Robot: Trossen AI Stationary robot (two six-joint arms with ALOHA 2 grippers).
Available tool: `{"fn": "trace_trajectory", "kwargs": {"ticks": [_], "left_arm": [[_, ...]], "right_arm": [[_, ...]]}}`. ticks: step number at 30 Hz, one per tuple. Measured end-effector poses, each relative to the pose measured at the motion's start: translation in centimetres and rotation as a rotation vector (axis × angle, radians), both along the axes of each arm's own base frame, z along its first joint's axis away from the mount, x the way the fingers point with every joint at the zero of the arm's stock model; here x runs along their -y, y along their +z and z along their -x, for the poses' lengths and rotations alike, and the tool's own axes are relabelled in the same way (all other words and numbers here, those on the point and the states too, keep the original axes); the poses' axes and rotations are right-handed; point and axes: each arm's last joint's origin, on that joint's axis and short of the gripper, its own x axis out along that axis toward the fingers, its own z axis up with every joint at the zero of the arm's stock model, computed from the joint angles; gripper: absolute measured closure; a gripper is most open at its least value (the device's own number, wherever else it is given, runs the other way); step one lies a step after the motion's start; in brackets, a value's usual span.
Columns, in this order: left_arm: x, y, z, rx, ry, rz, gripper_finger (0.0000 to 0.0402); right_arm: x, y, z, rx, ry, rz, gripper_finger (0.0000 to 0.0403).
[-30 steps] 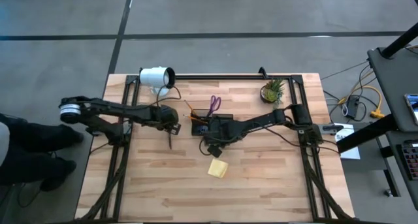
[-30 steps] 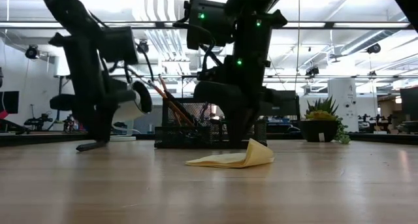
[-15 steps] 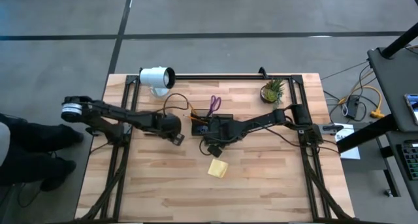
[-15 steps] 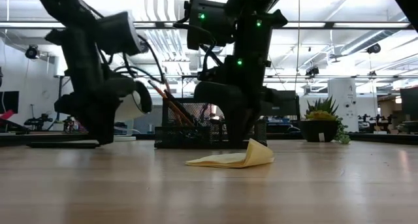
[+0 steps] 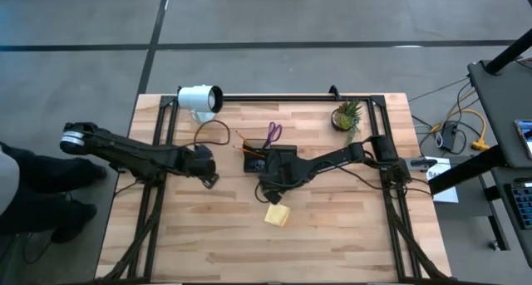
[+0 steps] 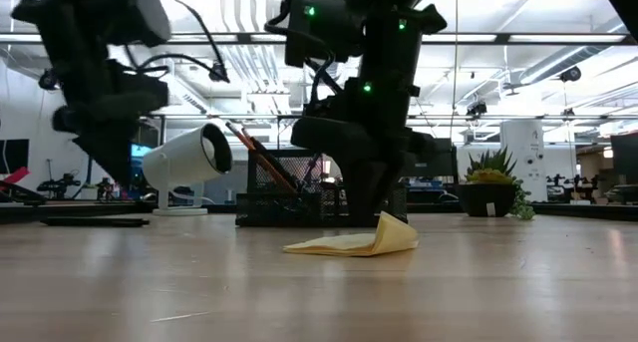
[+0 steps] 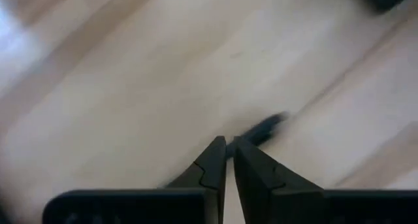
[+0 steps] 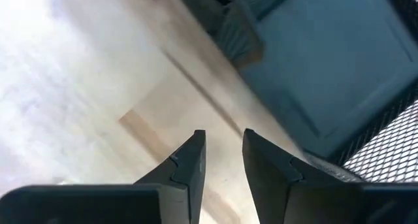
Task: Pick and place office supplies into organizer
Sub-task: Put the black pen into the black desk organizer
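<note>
- Beside the organizer (image 5: 259, 158), right pincer (image 5: 272, 185) slightly parted, grasping nothing; we judge the sticky-note pad (image 5: 278, 213) next, needing descent.
- Left pincer (image 7: 227, 160) clenched, empty.

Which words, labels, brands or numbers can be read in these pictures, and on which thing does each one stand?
None can be read.
The lamp, the organizer and the sticky-note pad show no print.
A white paper beside the table carries dark marks, too small to read.
</note>
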Motion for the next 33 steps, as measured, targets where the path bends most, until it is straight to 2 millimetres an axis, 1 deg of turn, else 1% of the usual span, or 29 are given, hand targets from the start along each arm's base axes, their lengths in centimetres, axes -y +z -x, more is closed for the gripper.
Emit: {"fn": "trace_trajectory", "kwargs": {"ticks": [2,5,8,13,16,19,21,23,24,27,29,33], "left_arm": [[-0.1,-0.3,0.9,-0.058,-0.038,-0.026,0.0389],[-0.1,-1.4,1.6,-0.114,-0.097,0.002,0.0389],[-0.2,-2.9,2.0,-0.18,-0.058,0.007,0.0389],[-0.5,-4.5,2.1,-0.235,0.072,-0.037,0.0389],[-0.4,-4.9,1.8,-0.245,0.069,-0.026,0.0389],[-0.2,-5.1,1.4,-0.241,0.063,0.031,0.0389],[0.2,-4.7,0.8,-0.21,0.046,0.111,0.0389],[0.8,-3.9,-0.1,-0.155,0.003,0.228,0.0389],[1.2,-3.4,-0.5,-0.121,-0.035,0.309,0.0389],[1.9,-1.8,-1.4,0.031,-0.189,0.467,0.0389],[2.0,-1.1,-1.7,0.107,-0.235,0.493,0.0389],[1.8,0.2,-1.1,0.185,-0.289,0.45,0.0389]], "right_arm": [[-0.7,0.2,-0.1,0.005,0.044,0.018,0.0308],[-2.0,0.7,-0.4,0.023,0.159,0.06,0.0307],[-3.0,1.4,-0.7,0.039,0.236,0.079,0.0308],[-3.3,1.8,-0.9,0.065,0.217,0.073,0.0315],[-3.3,1.9,-0.9,0.067,0.205,0.072,0.0318],[-3.5,1.8,-0.8,0.054,0.208,0.071,0.0321],[-3.5,1.8,-0.7,0.053,0.209,0.069,0.0321],[-3.5,1.8,-0.7,0.051,0.209,0.07,0.0319],[-3.5,1.8,-0.7,0.051,0.209,0.07,0.0318],[-3.5,1.8,-0.7,0.05,0.212,0.07,0.0314],[-3.5,1.8,-0.7,0.047,0.212,0.071,0.0314],[-3.7,1.8,-0.7,0.053,0.21,0.069,0.0318]]}}
